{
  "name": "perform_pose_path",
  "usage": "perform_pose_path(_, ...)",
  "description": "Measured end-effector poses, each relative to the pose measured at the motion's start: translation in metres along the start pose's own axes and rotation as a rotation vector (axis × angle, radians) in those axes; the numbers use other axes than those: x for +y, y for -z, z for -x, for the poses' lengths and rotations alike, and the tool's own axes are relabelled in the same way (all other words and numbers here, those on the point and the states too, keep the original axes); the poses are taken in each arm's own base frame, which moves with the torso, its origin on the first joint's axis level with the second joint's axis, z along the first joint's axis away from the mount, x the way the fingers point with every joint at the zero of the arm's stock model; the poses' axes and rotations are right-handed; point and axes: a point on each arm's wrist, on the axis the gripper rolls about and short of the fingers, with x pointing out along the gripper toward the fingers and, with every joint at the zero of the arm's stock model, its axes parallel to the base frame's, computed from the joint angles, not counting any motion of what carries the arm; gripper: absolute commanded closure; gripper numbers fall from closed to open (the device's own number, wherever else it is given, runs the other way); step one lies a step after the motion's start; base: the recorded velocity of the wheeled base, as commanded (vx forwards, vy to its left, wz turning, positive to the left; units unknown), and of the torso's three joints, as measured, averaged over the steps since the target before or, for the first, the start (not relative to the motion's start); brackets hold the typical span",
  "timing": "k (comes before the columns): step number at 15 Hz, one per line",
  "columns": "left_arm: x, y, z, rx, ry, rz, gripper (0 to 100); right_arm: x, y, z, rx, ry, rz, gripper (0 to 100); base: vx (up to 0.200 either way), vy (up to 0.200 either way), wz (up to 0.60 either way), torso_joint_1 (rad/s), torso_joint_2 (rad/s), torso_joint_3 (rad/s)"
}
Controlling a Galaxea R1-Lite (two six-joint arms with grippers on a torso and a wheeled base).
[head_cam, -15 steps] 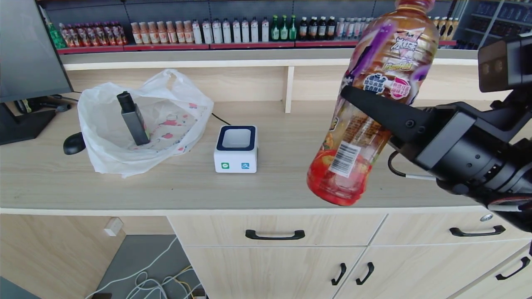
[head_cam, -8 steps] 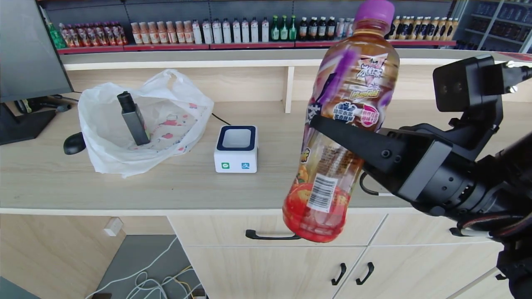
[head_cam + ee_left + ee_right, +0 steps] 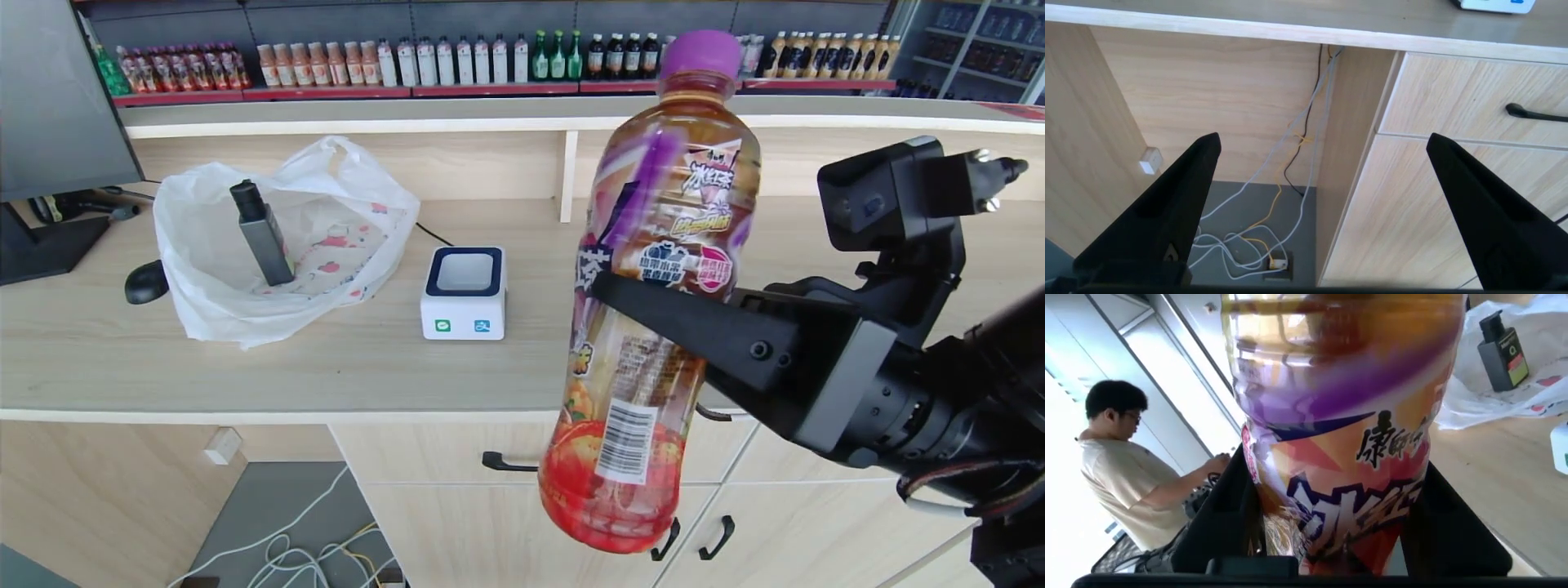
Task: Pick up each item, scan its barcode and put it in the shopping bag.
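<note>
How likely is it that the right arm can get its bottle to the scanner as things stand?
Probably yes: the right gripper grips the bottle, and bare counter lies between it and the scanner.

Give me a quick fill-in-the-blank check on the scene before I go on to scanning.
The drink bottle in the right gripper has a ____ cap.
Its barcode faces the ____ camera.
The shopping bag holds ____ item.
The left gripper has its fingers ____.
Missing words: purple; head; one; open.
</note>
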Motion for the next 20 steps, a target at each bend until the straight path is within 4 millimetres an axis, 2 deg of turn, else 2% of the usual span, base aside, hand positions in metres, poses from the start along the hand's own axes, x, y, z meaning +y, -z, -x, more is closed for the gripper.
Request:
perform_pose_path(9, 0.000, 0.000, 0.000, 0.000, 0.000, 0.000, 0, -0.016, 0.017, -0.004, 0.007, -0.022, -0.038, 100, 0.000, 0.000, 0.00, 0.000, 0.00, 0.000)
perform_pose_path(20, 0.000, 0.000, 0.000, 0.000, 0.000, 0.000, 0, -0.018, 0.019, -0.006, 0.014, -0.021, -0.066, 100, 0.000, 0.000, 0.00, 0.000, 0.00, 0.000)
